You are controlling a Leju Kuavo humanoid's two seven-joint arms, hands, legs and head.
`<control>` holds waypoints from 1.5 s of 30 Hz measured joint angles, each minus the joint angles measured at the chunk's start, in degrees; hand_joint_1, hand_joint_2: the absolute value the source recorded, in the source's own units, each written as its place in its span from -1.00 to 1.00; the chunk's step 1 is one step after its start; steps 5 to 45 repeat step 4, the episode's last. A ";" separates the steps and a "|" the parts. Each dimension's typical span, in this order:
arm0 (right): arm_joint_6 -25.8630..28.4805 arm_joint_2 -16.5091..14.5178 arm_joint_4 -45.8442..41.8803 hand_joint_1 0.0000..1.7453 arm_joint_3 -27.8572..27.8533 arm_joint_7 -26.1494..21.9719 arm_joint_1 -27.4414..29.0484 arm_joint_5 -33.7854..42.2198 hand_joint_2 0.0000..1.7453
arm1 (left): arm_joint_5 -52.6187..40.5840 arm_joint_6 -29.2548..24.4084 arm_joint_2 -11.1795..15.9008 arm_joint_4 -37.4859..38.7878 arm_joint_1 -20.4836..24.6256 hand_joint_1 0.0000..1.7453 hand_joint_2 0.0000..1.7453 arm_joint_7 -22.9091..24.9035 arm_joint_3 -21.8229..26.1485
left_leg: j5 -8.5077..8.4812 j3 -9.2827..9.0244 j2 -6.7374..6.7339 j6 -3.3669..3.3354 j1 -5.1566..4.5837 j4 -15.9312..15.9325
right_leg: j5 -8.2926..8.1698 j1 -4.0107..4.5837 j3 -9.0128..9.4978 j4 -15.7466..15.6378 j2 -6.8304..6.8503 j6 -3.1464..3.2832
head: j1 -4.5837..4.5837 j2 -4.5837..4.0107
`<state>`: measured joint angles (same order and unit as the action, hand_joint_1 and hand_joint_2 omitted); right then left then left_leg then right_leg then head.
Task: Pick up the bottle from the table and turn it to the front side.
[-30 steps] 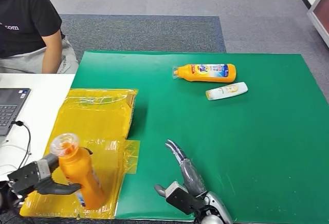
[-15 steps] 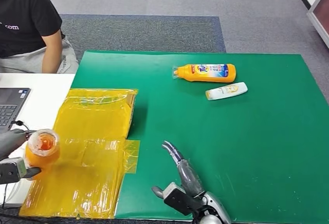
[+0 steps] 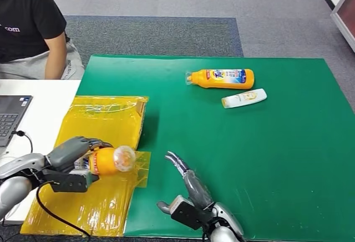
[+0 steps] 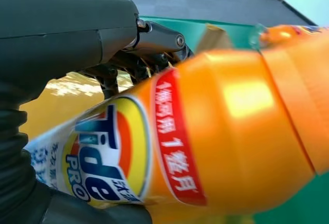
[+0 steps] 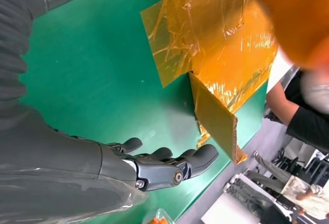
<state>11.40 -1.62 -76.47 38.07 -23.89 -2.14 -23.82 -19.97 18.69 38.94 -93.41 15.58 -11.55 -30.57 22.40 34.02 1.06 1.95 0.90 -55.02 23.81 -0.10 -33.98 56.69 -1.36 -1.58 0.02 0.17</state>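
My left hand (image 3: 69,161) grips an orange Tide bottle (image 3: 110,160) above the yellow flattened box (image 3: 105,122), the bottle lying sideways with its clear cap toward the right. Up close, the bottle (image 4: 217,142) shows its Tide label and red band, with my fingers (image 4: 155,36) wrapped behind it. My right hand (image 3: 188,195) hovers open over the green mat (image 3: 251,159) near the front edge, its fingers (image 5: 170,165) stretched out and holding nothing. A blurred orange shape (image 5: 294,13) is the held bottle.
A second orange bottle (image 3: 222,78) and a white bottle (image 3: 244,98) lie on the mat's far side. A laptop (image 3: 10,117) sits on the white table at left, a cable (image 3: 25,142) beside it. A person in a black shirt (image 3: 29,25) sits behind.
My left hand has swung the bottle from the far left, cap facing up, rightward and turned it sideways with the cap to the right. My right hand shifted slightly left.
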 joint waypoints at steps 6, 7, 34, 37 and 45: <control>0.10 0.00 0.38 -1.00 0.38 0.02 -0.23 0.02 1.00 | -2.59 -2.56 -3.97 3.09 0.85 1.00 1.00 -0.20 -2.64 | 0.00 0.00 0.00 0.00 0.00 0.00 | 0.00 0.00 0.00 0.00 0.00 -0.01 | 0.01 0.00; 0.10 0.00 0.38 -1.00 0.38 0.02 -0.23 0.02 1.00 | -2.59 -2.56 -3.97 3.09 0.85 1.00 1.00 -0.20 -2.64 | 0.00 0.00 0.00 0.00 0.00 0.00 | 0.00 0.00 0.00 0.00 0.00 -0.01 | 0.01 0.00; 0.10 0.00 0.38 -1.00 0.38 0.02 -0.23 0.02 1.00 | -2.59 -2.56 -3.97 3.09 0.85 1.00 1.00 -0.20 -2.64 | 0.00 0.00 0.00 0.00 0.00 0.00 | 0.00 0.00 0.00 0.00 0.00 -0.01 | 0.01 0.00; 0.10 0.00 0.38 -1.00 0.38 0.02 -0.23 0.02 1.00 | -2.59 -2.56 -3.97 3.09 0.85 1.00 1.00 -0.20 -2.64 | 0.00 0.00 0.00 0.00 0.00 0.00 | 0.00 0.00 0.00 0.00 0.00 -0.01 | 0.01 0.00; 0.10 0.00 0.38 -1.00 0.38 0.02 -0.23 0.02 1.00 | -2.59 -2.56 -3.97 3.09 0.85 1.00 1.00 -0.20 -2.64 | 0.00 0.00 0.00 0.00 0.00 0.00 | 0.00 0.00 0.00 0.00 0.00 -0.01 | 0.01 0.00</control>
